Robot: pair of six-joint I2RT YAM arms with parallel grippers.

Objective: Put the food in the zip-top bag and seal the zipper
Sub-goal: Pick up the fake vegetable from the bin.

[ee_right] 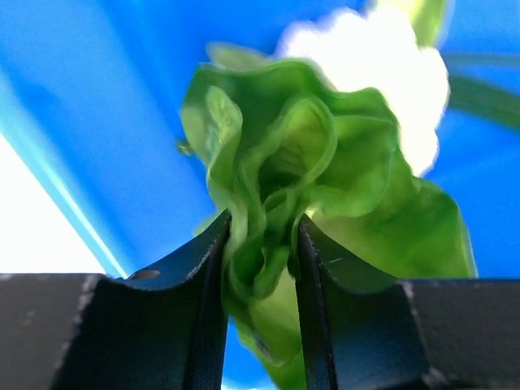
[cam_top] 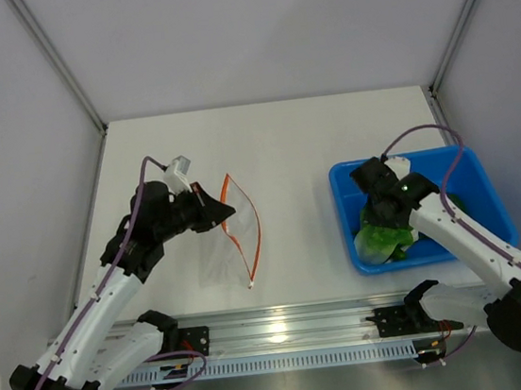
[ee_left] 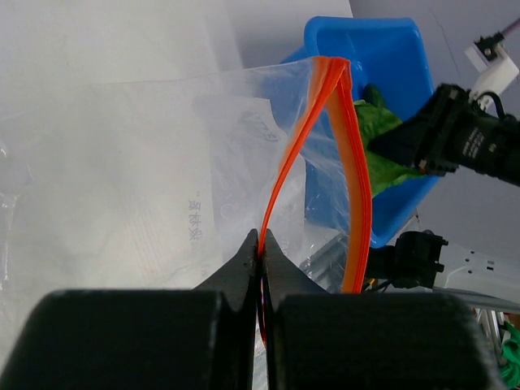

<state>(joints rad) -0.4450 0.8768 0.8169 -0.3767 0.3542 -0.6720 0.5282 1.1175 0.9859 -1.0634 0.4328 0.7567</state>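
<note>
The clear zip-top bag [cam_top: 230,220] lies left of centre, its mouth held open. Its orange-red zipper [cam_top: 253,224] bows out in two strips [ee_left: 357,175]. My left gripper [cam_top: 213,210] is shut on the near zipper strip [ee_left: 284,175], the fingertips [ee_left: 262,241] pinched together on it. My right gripper [cam_top: 381,221] is over the blue bin [cam_top: 483,187] and part open at a leafy green vegetable [ee_right: 280,183], its fingers [ee_right: 213,252] around the leaves. More green food [cam_top: 390,239] lies in the bin's near left corner.
The blue bin stands at the right of the table; it also shows in the left wrist view [ee_left: 382,57]. A metal rail [cam_top: 277,331] runs along the near edge. Grey walls close in the back and sides.
</note>
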